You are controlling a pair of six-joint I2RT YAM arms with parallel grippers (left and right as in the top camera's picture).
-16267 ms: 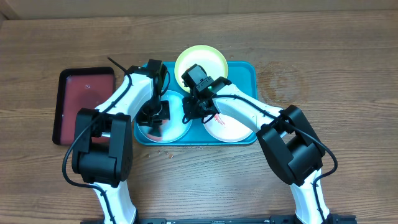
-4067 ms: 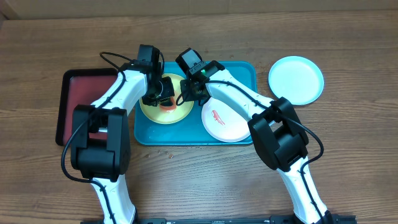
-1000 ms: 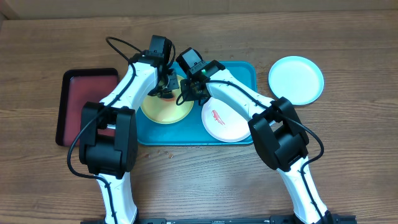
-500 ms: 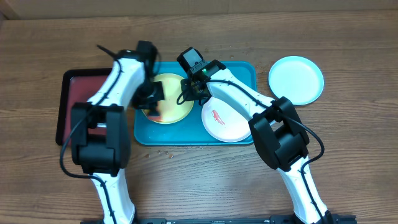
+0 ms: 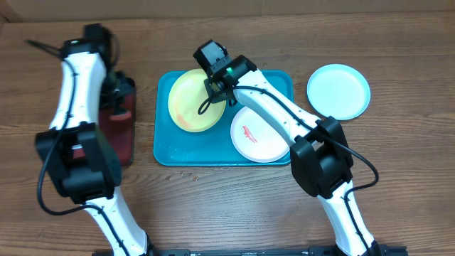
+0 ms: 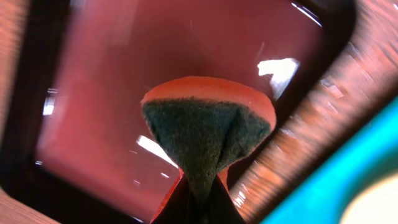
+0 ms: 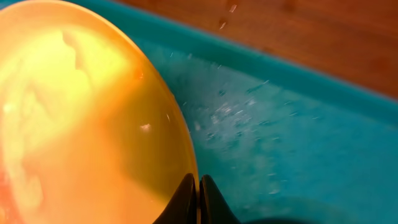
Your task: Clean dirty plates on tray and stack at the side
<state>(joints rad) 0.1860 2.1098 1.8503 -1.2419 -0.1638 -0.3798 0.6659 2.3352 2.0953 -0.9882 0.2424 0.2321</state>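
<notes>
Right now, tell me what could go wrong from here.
1. The right tool pinches only the thin rim of the yellow-green plate, which looks tilted; it could slip and drop onto the tray.
2. The white plate carries a red smear; stacking it uncleaned would soil others.

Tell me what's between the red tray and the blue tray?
Just a bare strip of wooden table separates the dark red tray from the turquoise tray, in the overhead view.

Yellow-green plate rim partly under right fingers
</notes>
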